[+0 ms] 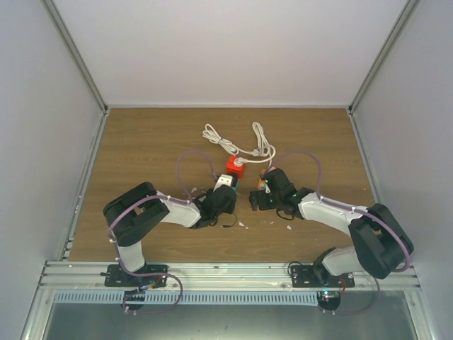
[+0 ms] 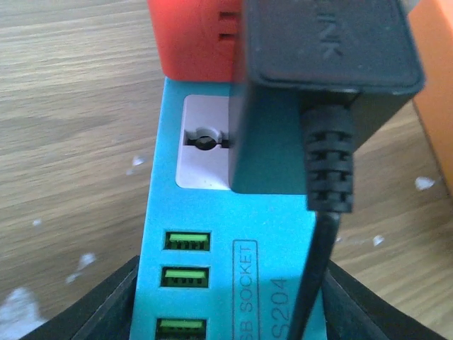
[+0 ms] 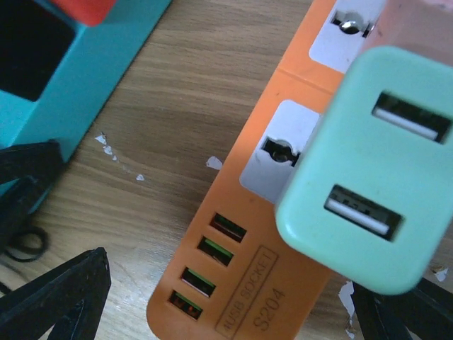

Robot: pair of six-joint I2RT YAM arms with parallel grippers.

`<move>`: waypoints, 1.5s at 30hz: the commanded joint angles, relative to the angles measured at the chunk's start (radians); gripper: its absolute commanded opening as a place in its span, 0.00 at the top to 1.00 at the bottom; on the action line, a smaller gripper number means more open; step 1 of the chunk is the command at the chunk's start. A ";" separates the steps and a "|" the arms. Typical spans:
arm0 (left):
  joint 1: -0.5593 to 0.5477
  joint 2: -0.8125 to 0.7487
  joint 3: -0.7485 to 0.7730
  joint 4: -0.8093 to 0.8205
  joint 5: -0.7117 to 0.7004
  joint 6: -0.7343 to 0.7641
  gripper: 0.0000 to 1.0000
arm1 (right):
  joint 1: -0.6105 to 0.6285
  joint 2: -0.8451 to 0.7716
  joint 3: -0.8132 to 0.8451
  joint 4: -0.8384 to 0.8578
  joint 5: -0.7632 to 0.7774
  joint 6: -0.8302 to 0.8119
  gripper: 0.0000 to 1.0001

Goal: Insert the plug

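Observation:
A black plug with a ribbed black cord stands on the white socket of a blue power strip. How deep it sits I cannot tell. My left gripper is opening around the blue strip's near end, its fingers on both sides beside the green USB ports. A red adapter sits at the strip's far end. From above, the left gripper and the open right gripper face each other mid-table. The right gripper straddles an orange power strip without touching it.
A mint-green USB charger is plugged into the orange strip. A white cable lies coiled on the wooden table behind the red adapter. White walls and metal frame rails surround the table. Small white flecks dot the wood.

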 commanded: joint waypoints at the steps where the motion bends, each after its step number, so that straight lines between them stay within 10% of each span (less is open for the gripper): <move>1: -0.052 0.106 0.071 -0.086 0.040 -0.161 0.43 | 0.008 -0.008 -0.016 0.028 0.022 0.004 0.06; 21: -0.174 0.225 0.252 -0.137 0.062 -0.227 0.35 | 0.007 -0.137 -0.058 0.016 0.038 0.040 0.03; 32: -0.174 0.037 0.153 -0.060 0.043 -0.102 0.02 | 0.007 -0.463 -0.151 0.024 0.045 0.094 0.00; 41: -0.133 -0.231 0.037 0.078 0.140 0.036 0.01 | -0.058 -0.633 -0.182 0.019 0.012 0.128 0.02; 45: -0.027 -0.332 -0.052 0.140 0.212 0.025 0.18 | -0.174 -0.639 -0.185 0.029 -0.086 0.135 0.16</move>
